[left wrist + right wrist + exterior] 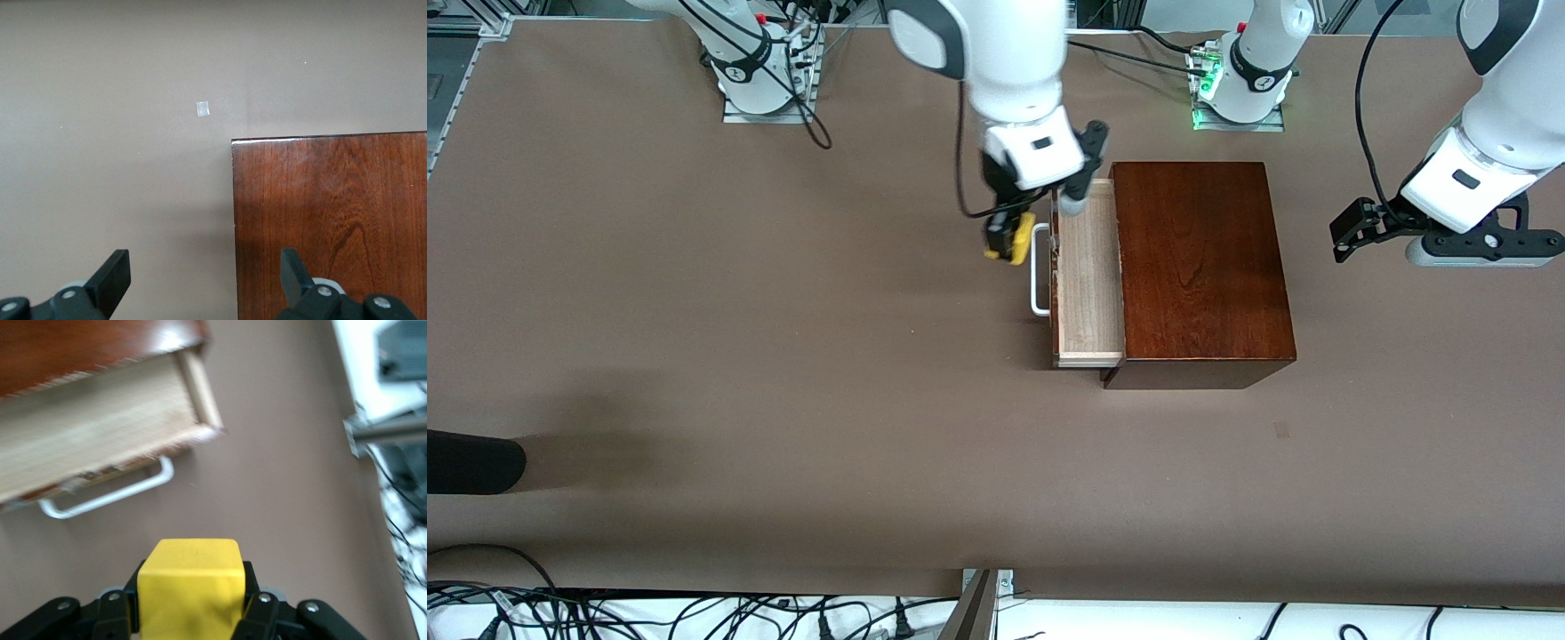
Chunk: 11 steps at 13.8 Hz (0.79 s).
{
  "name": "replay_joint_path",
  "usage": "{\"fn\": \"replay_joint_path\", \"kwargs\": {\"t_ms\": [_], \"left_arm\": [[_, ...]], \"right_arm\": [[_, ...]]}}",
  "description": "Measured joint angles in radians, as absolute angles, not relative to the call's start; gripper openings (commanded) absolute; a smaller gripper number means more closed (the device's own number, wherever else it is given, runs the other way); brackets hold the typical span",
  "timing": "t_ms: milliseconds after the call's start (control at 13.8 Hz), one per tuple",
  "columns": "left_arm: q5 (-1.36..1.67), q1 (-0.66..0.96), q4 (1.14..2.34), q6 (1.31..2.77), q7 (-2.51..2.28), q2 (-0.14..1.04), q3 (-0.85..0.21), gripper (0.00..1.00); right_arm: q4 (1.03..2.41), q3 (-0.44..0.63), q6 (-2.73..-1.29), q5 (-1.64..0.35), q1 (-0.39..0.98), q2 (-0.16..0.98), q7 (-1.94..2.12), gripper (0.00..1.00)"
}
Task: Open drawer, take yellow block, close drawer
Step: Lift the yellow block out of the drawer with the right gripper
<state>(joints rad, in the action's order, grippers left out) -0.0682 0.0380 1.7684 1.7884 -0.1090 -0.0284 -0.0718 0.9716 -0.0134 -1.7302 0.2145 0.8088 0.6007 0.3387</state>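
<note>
The drawer [1087,276] stands pulled out of the dark reddish-brown wooden box [1199,267], its pale interior bare and its white handle [1039,271] toward the right arm's end. My right gripper [1009,240] is shut on the yellow block [1014,238], held in the air over the table beside the handle. In the right wrist view the block [192,587] fills the jaws, with the open drawer [93,433] and handle [107,495] farther off. My left gripper [1343,242] is open and empty, waiting over the table beside the box; its wrist view shows the box top [333,220].
A small pale patch [1280,430] marks the table nearer the front camera than the box; it also shows in the left wrist view [203,108]. A dark object [471,462] lies at the table's right-arm end. Cables run along the front edge.
</note>
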Motion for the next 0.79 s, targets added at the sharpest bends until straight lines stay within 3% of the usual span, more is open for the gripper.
{"fn": "replay_joint_path", "kwargs": {"t_ms": [361, 795], "left_arm": [[-0.068, 0.038, 1.768, 1.788, -0.109, -0.028, -0.074, 1.00], [-0.068, 0.059, 1.674, 1.743, -0.108, 0.011, -0.119, 1.00]], "right_arm": [[1.032, 0.034, -1.692, 0.153, 0.665, 0.505, 0.319, 0.00], [1.320, 0.048, -1.718, 0.074, 0.442, 0.330, 0.314, 0.00]]}}
